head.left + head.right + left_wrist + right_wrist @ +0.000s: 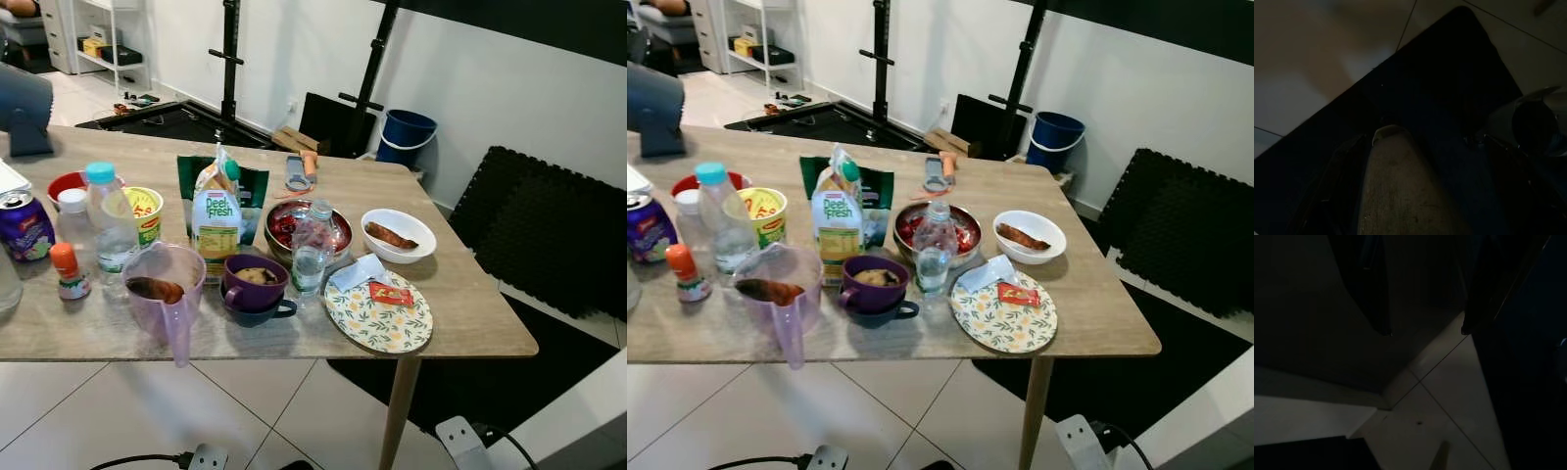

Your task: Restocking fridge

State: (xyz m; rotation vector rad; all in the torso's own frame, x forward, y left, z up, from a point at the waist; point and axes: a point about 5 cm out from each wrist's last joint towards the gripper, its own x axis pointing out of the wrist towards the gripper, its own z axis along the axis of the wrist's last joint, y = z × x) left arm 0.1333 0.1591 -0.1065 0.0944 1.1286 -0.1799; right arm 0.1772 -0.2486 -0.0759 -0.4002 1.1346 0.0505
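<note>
Worktop (460,313): wooden, crowded with groceries.
Milk carton (216,230): upright at centre; purple mug (253,282) at its 5 o'clock.
Floral plate (377,313): at the mug's 3 o'clock.
Left end effector: grip state cannot be told, dark view.
Right end effector (1425,330): fingers apart, holding nothing, above floor tiles.

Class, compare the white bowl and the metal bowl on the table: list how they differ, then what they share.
The white bowl is plain white and smaller; the metal bowl is shiny steel and wider. The white bowl holds one brown piece of food; the metal bowl holds red food. The white bowl stands in the open nearer the table's right edge; the metal bowl is partly hidden by a clear bottle. Both sit upright on the wooden table, uncovered.
</note>
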